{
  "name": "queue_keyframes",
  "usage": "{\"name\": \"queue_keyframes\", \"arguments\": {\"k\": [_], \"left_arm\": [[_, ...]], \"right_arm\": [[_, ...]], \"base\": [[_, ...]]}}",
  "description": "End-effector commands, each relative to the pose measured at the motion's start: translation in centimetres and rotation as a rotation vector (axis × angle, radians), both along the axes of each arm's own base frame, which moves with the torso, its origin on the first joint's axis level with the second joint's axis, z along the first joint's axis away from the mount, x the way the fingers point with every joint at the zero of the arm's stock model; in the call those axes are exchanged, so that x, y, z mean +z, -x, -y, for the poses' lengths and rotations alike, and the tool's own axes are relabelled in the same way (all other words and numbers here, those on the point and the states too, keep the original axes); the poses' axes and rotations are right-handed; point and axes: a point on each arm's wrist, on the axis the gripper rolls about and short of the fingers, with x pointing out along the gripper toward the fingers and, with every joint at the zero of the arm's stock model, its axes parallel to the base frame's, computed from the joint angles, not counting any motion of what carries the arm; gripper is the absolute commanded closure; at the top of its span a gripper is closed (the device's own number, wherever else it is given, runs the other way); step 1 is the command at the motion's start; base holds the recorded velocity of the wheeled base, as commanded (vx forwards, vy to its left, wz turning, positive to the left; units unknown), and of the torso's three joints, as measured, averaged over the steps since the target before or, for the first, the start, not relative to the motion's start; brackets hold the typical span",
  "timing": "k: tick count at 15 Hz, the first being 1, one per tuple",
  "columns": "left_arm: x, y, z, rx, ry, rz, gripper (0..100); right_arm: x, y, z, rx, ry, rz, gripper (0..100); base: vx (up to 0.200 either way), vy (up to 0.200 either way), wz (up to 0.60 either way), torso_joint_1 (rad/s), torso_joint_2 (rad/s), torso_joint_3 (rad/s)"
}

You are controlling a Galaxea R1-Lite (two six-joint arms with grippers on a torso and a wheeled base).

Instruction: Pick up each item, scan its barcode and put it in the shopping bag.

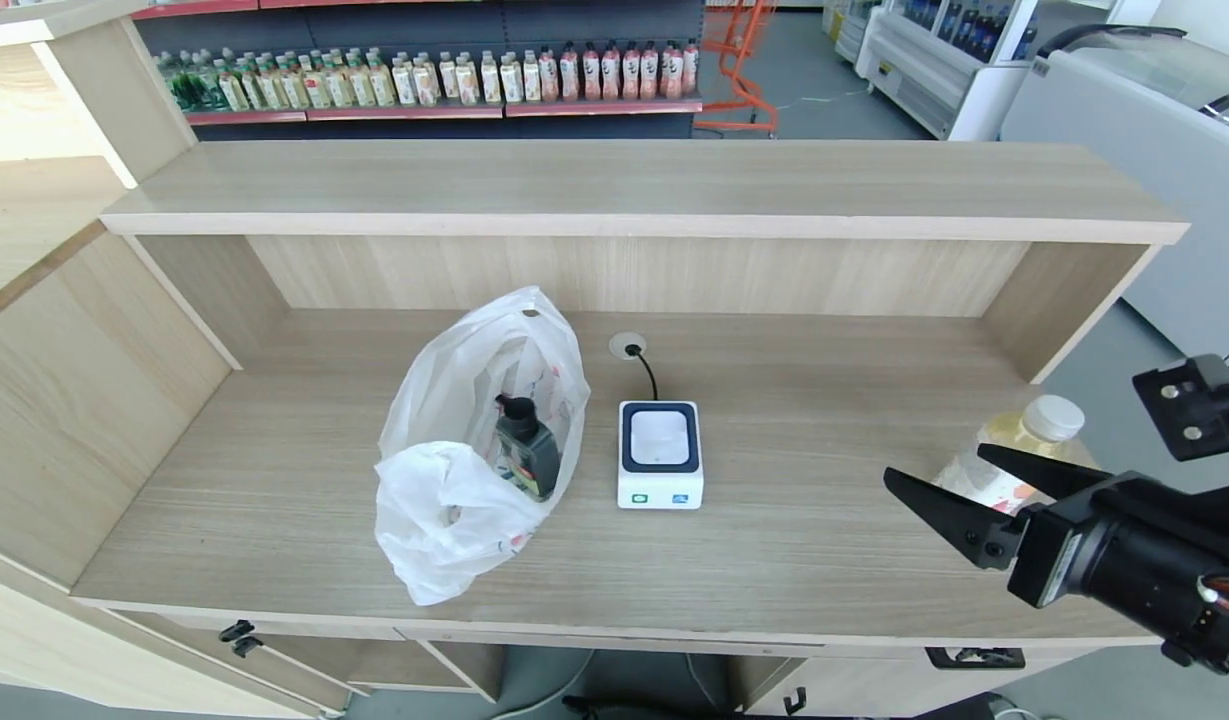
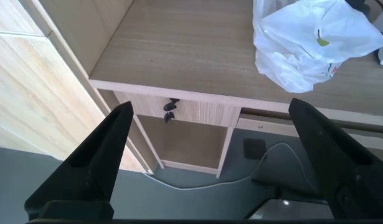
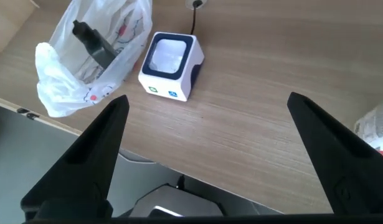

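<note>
Between shopping bag and spread right hand stands the scanner; left hand spread too.

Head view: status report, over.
Right gripper open, by the clear bottle, not gripping. Left gripper open, off counter front. Dark bottle in bag. Nothing between clear bottle and scanner.

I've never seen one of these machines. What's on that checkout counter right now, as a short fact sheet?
Surface: wooden counter
Bag: white plastic bag, left of the scanner, mouth open
In the bag: one dark bottle
Scanner: white box at mid-counter, cable plugged in behind it
Still out: white-capped bottle, at the counter's right end
Right gripper: fingers open, next to that bottle, holding nothing
Left gripper: fingers open, empty, out past the counter's front edge
</note>
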Motion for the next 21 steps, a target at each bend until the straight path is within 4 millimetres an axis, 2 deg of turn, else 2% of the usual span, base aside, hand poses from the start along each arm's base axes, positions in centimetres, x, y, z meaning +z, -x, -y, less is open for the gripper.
{"name": "queue_keyframes", "arguments": {"k": [1,3,7,13,16,18,20,21], "left_arm": [[0.0,0.0,0.0,0.000,0.001,-0.002,0],[0.0,0.0,0.0,0.000,0.001,-0.002,0],[0.0,0.0,0.0,0.002,0.002,0.002,0],[0.0,0.0,0.0,0.002,0.001,0.001,0],[0.0,0.0,0.0,0.002,0.001,0.001,0],[0.0,0.0,0.0,0.002,0.001,0.001,0],[0.0,0.0,0.0,0.002,0.001,0.001,0],[0.0,0.0,0.0,0.002,0.001,0.001,0]], "right_arm": [[-0.2,-0.1,-0.1,-0.001,0.006,-0.008,0],[-0.4,-0.1,0.0,-0.013,0.013,-0.018,0],[-1.6,-0.2,1.0,-0.170,0.092,-0.113,0],[-3.1,-0.7,3.6,-0.473,0.263,-0.229,0],[-3.5,-2.3,4.1,-0.531,0.273,-0.261,0],[-3.7,-3.6,3.8,-0.534,0.267,-0.272,0],[-4.9,-6.2,3.0,-0.527,0.235,-0.245,0],[-5.1,-6.5,2.9,-0.526,0.231,-0.239,0]], "base": [[0.000,-0.200,0.00,0.002,0.00,-0.002],[0.000,-0.200,0.00,0.000,0.00,0.007],[0.000,-0.200,0.00,0.000,0.00,0.002],[0.000,0.000,0.00,0.000,0.00,0.000],[0.000,0.000,0.00,0.000,0.00,0.000],[0.000,0.000,0.00,0.000,0.00,0.000],[0.000,0.000,0.00,0.000,0.00,0.000],[0.000,0.000,0.00,0.000,0.00,0.000]]}}
